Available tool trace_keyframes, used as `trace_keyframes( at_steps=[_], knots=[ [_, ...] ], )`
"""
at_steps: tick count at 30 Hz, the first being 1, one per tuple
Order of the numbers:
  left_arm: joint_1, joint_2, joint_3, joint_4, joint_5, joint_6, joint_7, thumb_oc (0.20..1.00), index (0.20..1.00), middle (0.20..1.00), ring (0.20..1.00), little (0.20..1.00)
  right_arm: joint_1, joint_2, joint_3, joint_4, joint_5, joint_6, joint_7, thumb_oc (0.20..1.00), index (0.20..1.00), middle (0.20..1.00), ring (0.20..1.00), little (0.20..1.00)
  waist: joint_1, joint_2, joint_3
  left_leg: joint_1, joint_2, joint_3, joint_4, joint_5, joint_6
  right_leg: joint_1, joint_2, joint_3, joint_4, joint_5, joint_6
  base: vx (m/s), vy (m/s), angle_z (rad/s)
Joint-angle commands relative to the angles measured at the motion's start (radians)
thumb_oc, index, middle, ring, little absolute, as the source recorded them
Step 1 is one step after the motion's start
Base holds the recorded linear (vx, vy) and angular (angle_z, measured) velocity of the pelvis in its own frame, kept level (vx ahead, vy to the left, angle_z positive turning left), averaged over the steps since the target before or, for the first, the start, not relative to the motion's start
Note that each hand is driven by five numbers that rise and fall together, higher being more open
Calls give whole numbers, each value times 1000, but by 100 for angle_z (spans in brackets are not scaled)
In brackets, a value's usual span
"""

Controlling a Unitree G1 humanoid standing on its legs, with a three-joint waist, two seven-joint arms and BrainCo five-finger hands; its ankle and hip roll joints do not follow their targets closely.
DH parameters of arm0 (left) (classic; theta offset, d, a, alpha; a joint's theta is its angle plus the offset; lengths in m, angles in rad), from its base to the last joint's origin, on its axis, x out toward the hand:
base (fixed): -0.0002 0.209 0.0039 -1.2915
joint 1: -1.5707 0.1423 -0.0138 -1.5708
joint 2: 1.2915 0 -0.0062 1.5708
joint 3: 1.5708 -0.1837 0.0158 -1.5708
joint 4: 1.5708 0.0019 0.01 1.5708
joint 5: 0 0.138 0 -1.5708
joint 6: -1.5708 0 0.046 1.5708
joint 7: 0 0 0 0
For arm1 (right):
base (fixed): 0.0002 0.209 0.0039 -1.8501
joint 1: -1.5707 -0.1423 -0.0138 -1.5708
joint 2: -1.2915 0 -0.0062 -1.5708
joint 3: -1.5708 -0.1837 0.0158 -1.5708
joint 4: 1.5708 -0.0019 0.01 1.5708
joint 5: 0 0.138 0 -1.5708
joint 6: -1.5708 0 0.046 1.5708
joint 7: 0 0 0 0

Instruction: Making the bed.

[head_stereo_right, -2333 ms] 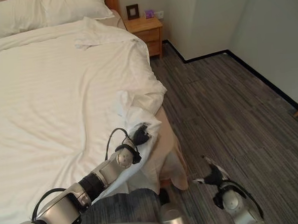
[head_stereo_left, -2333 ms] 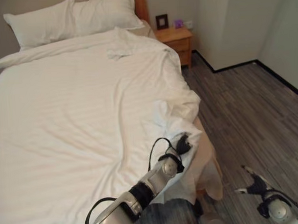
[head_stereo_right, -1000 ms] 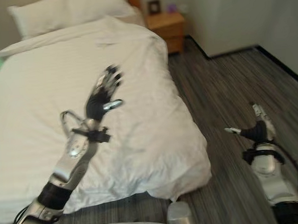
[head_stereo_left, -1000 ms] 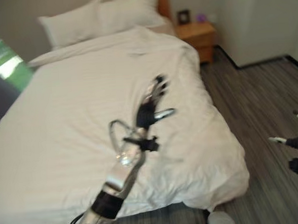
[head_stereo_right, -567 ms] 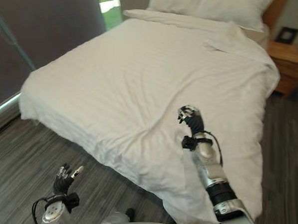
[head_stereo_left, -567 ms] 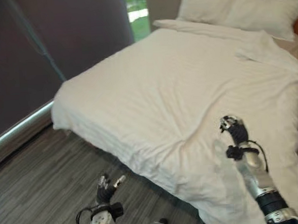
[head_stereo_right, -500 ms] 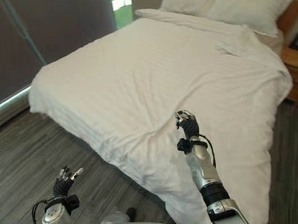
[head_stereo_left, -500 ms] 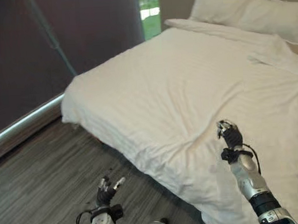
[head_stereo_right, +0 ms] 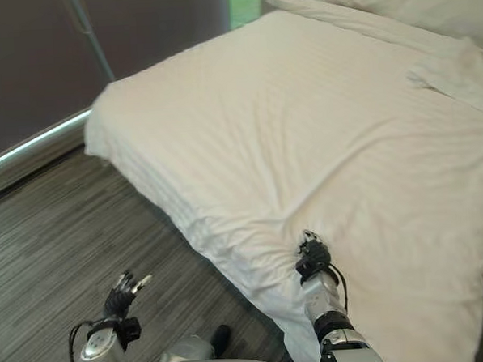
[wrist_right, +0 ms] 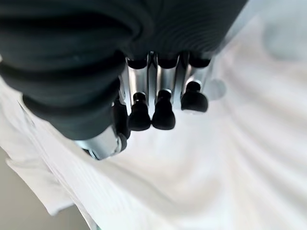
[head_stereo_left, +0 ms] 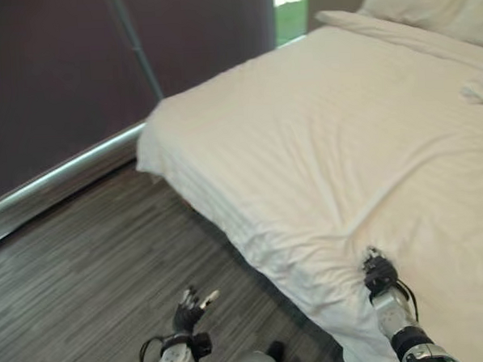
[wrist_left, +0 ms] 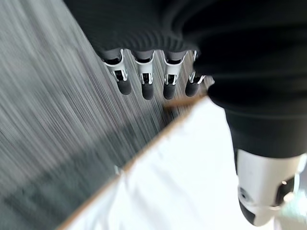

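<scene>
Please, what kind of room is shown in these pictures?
Probably a bedroom, perhaps in a hotel: a large bed with a white duvet, pillows at its head, and a dark curtain over a window.

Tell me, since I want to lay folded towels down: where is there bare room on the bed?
The duvet lies bare from its foot corner up toward the pillows. It is crowded only at the near edge, where the right hand rests amid wrinkles. The left hand hangs over the floor.

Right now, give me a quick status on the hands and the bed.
Right hand down on the white duvet at the bed's near edge, fingers curled. Left hand open over the wood floor, holding nothing. Nothing in the way.
</scene>
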Motion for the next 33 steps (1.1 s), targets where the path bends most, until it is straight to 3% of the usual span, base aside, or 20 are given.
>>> trace_keyframes(
  at_steps=[1,6,9,10,11,12,15,16,17,18,20,21,23,24,26,27,29,31,32,33],
  knots=[
    [-87,0,4,-23,74,-19,-42,1000,1000,1000,1000,1000,202,-199,-123,199,21,27,-102,200,200,200,200,200,-65,6,42,-39,51,97,-18,18,-26,83,18,74,-22,-59,21,4,137,-61],
    [-157,4,-53,-58,179,-24,-66,1000,1000,1000,1000,1000,348,-316,-266,219,-45,38,-72,200,200,200,200,200,-170,-37,59,-25,39,186,-18,-20,11,22,7,175,-22,-6,49,-18,159,-70],
    [-162,6,-40,-136,191,-34,-67,1000,1000,1000,1000,1000,448,-309,-283,226,-186,40,-82,200,200,200,200,200,-219,-61,75,-16,37,228,-18,-25,24,-14,6,221,-13,42,67,-63,151,-62],
    [-158,16,-29,-174,190,-43,-62,1000,1000,1000,1000,1000,455,-294,-271,216,-197,37,-78,454,454,454,454,454,-224,-59,87,-16,45,240,-18,-19,30,-30,12,216,25,37,68,-106,60,-64],
    [-155,18,-27,-178,190,-42,-63,1000,1000,1000,1000,1000,455,-292,-269,214,-198,37,-80,1000,1000,1000,1000,1000,-222,-60,87,-15,46,244,-18,-20,30,-35,12,220,34,33,67,-229,154,-73],
    [-145,38,-9,-246,196,-59,-64,1000,1000,1000,1000,1000,452,-257,-229,156,-216,18,-69,1000,1000,1000,1000,1000,-215,-45,101,-12,70,302,-18,-12,34,-46,23,185,150,-14,59,-255,194,-95],
    [-123,58,23,-339,185,-70,-65,1000,1000,1000,1000,1000,458,-200,-122,-44,-302,-6,-65,1000,1000,1000,1000,1000,-191,-31,100,-13,91,399,-18,10,47,-44,18,110,314,-83,45,-282,216,-110],
    [-120,63,30,-361,188,-72,-60,1000,1000,1000,1000,1000,453,-191,-92,-111,-324,-14,-66,1000,1000,1000,1000,1000,-181,-27,97,-9,96,435,-18,13,51,-23,0,65,349,-91,46,-171,98,-103],
    [-118,64,31,-362,188,-71,-61,1000,1000,1000,1000,1000,456,-189,-90,-116,-326,-12,-68,1000,1000,1000,1000,1000,-179,-30,98,-6,94,437,-18,12,51,-23,-3,68,354,-94,47,-245,109,-124],
    [-119,76,39,-402,198,-80,-44,1000,1000,1000,1000,1000,435,-161,-2,-291,-340,-27,-42,1000,1000,1000,1000,1000,-145,-25,79,-6,94,511,-18,4,55,50,-51,-19,409,-111,56,-270,80,-108],
    [-118,82,39,-412,201,-82,-36,1000,1000,1000,1000,1000,440,-154,30,-352,-344,-22,-28,1000,1000,1000,1000,1000,-130,-31,75,-5,91,545,-18,4,57,71,-61,-32,397,-97,63,-254,54,-118],
    [-123,83,36,-426,221,-83,-23,1000,1000,1000,1000,1000,450,-150,102,-425,-367,-20,1,1000,1000,1000,1000,1000,-102,-34,69,-10,91,597,-18,11,62,110,-77,-82,397,-73,75,-228,-18,-150],
    [-118,87,32,-474,255,-87,-19,1000,1000,1000,1000,1000,498,-174,186,-554,-443,-13,49,1000,1000,1000,1000,1000,-76,-37,65,-33,90,640,-16,28,60,120,-66,-77,371,-64,80,-348,-123,-151],
    [-114,81,26,-496,263,-109,-8,1000,1000,1000,1000,1000,537,-199,228,-644,-478,-19,74,1000,1000,1000,1000,1000,-72,-24,63,-50,106,653,-11,74,34,152,-12,-49,233,-153,52,-260,-168,-115],
    [-121,74,11,-502,269,-113,-3,1000,1000,1000,1000,1000,557,-217,247,-682,-492,-16,90,1000,1000,1000,1000,1000,-75,-15,62,-60,126,664,-10,93,17,172,32,-25,150,-177,31,-279,-317,-109],
    [-135,66,-4,-497,271,-111,2,1000,1000,1000,1000,1000,598,-263,255,-731,-531,-20,110,1000,1000,1000,1000,1000,-100,-6,74,-83,153,680,13,144,-21,176,70,-12,76,-189,9,-379,-434,-97],
    [-141,54,-17,-488,280,-119,6,1000,1000,1000,1000,1000,647,-328,253,-801,-576,-32,131,1000,1000,1000,1000,1000,-120,0,102,-117,194,662,95,169,-62,189,94,8,7,-170,-7,-331,-347,-109],
    [-141,49,-27,-470,277,-128,11,1000,1000,1000,1000,1000,669,-388,258,-829,-646,-45,127,1000,1000,1000,1000,1000,-128,3,116,-128,198,615,117,181,-84,187,97,24,-14,-161,-10,-233,-158,-83],
    [-132,29,-43,-427,261,-133,20,1000,1000,1000,1000,1000,665,-455,287,-845,-742,-56,111,1000,1000,1000,1000,1000,-124,13,133,-139,150,415,171,167,-76,152,90,81,-22,-139,-14,-182,-49,-66],
    [-133,28,-43,-426,261,-134,20,1000,1000,1000,1000,1000,664,-455,287,-844,-742,-56,110,1000,1000,1000,1000,1000,-126,15,131,-144,152,413,172,168,-75,149,92,79,-22,-136,-14,-236,-129,-115]
  ],
)
